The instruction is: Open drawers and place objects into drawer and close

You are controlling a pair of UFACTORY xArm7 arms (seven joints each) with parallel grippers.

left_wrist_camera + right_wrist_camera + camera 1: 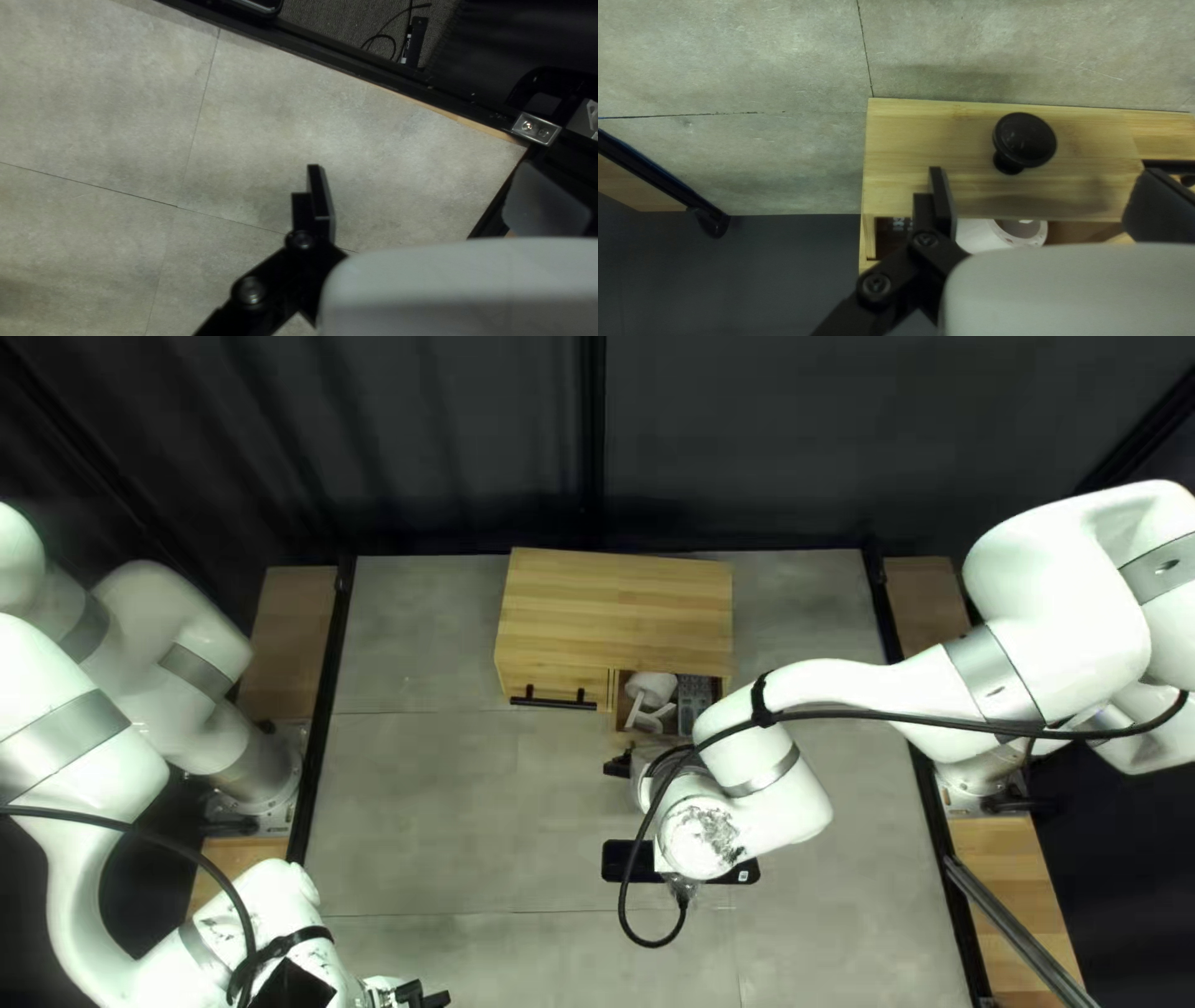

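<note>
The wooden cabinet (616, 604) stands at the table's far side. Its right-hand drawer (610, 691) is open and holds white objects (650, 697) and a grey item (693, 700); the left one (554, 685) is closed. My right gripper (619, 763) is in front of the open drawer, partly hidden by its arm. In the right wrist view my right gripper (1042, 186) stands open over the drawer front (971, 137), its black knob (1024, 140) ahead between the fingers. My left gripper (430, 996) is at the near edge; in the left wrist view my left gripper (423, 180) is open and empty.
A flat black object (747, 872) lies on the table (461, 809) partly under my right arm. A black rail (349, 70) runs along the table edge beyond my left gripper, with cables (389, 40) past it.
</note>
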